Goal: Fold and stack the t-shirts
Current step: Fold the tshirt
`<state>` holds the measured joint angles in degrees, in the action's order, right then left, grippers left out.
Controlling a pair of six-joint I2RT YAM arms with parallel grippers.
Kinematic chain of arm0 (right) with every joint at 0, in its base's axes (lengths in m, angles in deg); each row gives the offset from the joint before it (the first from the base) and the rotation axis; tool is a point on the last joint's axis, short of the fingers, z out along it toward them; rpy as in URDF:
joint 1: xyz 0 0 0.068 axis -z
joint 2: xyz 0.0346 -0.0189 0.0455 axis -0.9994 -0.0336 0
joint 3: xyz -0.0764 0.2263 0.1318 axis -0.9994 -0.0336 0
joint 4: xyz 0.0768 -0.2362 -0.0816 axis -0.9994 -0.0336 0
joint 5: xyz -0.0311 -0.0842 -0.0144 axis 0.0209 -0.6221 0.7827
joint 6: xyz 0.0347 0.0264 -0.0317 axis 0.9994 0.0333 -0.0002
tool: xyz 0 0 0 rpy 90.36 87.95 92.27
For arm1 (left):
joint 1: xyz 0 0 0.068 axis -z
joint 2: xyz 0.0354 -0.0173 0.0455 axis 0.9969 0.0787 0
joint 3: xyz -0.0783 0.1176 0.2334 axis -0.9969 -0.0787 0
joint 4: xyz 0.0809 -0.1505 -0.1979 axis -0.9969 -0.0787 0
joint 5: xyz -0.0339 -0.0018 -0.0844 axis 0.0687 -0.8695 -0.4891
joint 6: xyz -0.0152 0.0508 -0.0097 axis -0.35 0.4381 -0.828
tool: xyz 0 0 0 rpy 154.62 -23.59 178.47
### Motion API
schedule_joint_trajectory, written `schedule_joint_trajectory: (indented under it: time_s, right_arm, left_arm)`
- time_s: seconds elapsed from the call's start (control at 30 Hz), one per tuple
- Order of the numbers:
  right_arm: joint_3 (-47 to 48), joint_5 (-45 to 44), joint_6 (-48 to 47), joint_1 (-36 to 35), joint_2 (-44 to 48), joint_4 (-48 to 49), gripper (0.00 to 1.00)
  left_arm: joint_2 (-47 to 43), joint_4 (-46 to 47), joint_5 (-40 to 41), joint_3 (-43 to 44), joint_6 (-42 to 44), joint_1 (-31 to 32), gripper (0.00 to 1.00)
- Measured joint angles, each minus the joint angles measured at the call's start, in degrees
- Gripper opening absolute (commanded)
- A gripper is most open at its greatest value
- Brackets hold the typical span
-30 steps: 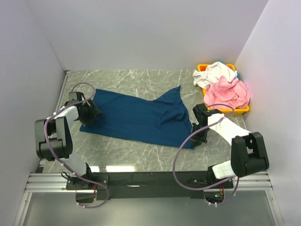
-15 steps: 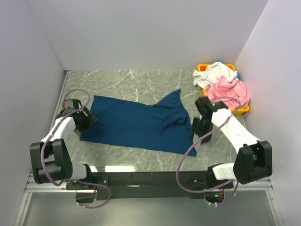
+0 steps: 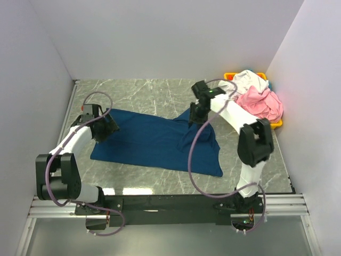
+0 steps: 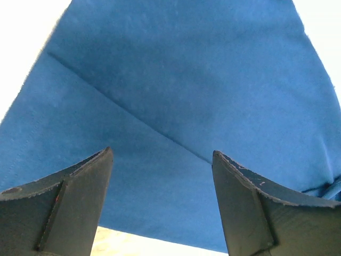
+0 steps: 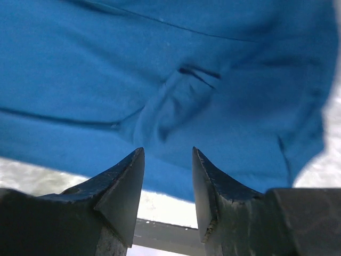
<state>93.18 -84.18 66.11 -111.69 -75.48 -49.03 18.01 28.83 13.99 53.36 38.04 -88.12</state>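
A dark navy blue cloth t-shirt (image 3: 154, 141) lies spread across the middle of the grey marble-patterned bench (image 3: 138, 93), mostly flat. One corner is drawn up into a peak at its 1 o'clock edge, and a few soft folds run down from there toward 5 o'clock.

The left fingers (image 3: 104, 129) sit at the shirt's 10 o'clock corner, over its edge. In the left wrist view they stand wide apart with nothing between them. The blue cloth fills the space beyond, crossed by a straight crease, with a strip of pale bench showing at 6 o'clock.

The right fingers (image 3: 197, 114) are at the peaked corner at 1 o'clock, the arm reaching far over the bench. In the right wrist view they are parted by a narrow gap and grip nothing. The cloth lies just past the tips, with a small pinched ridge straight ahead at 12 o'clock.

At the bench's 2 o'clock corner a yellow plastic bin (image 3: 276, 124) holds a crumpled pink cloth t-shirt (image 3: 261, 104). A rumpled white cloth t-shirt (image 3: 245, 81) sits at its 11 o'clock side. Both are well apart from the navy one.
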Motion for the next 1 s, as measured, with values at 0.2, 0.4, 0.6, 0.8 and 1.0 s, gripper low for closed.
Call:
schedule_joint_trajectory:
  time_s: [0.2,0.4,0.6,0.8,1.0]
  right_arm:
    - [0.02,1.14,-0.11,-2.03,-9.27,2.36,0.46]
    - [0.48,0.68,-0.13,-2.40,-11.85,4.09,0.46]
    - [1.75,-0.85,-0.15,-2.49,-14.45,5.25,0.46]
    - [1.88,-1.99,-0.13,-2.49,-15.65,5.75,0.41]
    - [3.08,-2.47,-0.17,-2.49,-16.81,5.81,0.21]
  left_arm:
    - [0.37,0.28,-0.79,-1.31,-0.52,0.52,0.82]
    - [0.37,0.59,-0.81,-1.95,-0.57,0.52,0.82]
    - [0.33,0.59,-0.79,-2.71,-0.57,0.52,0.82]
    - [0.26,0.55,-0.79,-3.65,-0.57,0.52,0.82]
    - [0.26,0.55,-0.81,-3.87,-0.57,0.52,0.82]
